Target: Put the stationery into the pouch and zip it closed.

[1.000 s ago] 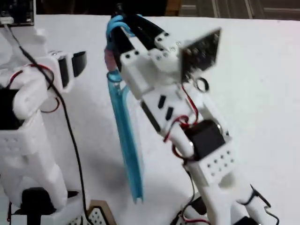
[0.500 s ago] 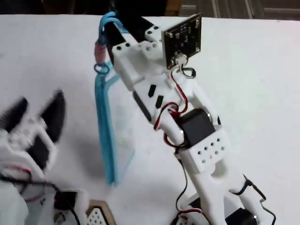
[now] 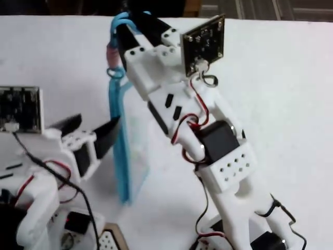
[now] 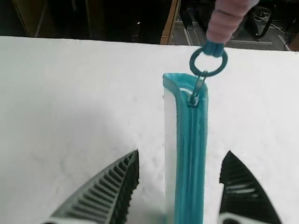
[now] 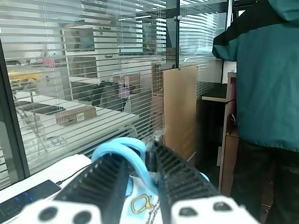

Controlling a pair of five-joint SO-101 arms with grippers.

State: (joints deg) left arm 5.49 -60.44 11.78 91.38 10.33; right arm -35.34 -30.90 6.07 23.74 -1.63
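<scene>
pouch (image 3: 120, 151): clear-sided, teal-edged, hanging upright over table (image 3: 291, 78). zip pull ring (image 4: 208, 60) sitting at upper end of zip edge, pink tag (image 4: 226, 18) hanging on above it. right gripper (image 5: 148, 156): fingers pressing together on teal loop (image 5: 119, 147) at pouch top, carrying pouch. left gripper (image 4: 180, 158): fingers standing wide apart, flanking zip edge low down, gap showing each side.

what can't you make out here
Pouch contents: it hangs at a slant in the high view, so its inside is unclear.
Pouch's lower end: cut off by the left wrist view's edge, past the open left gripper.
How much loop the right gripper pinches: its own fingers cover it, right wrist view.
</scene>
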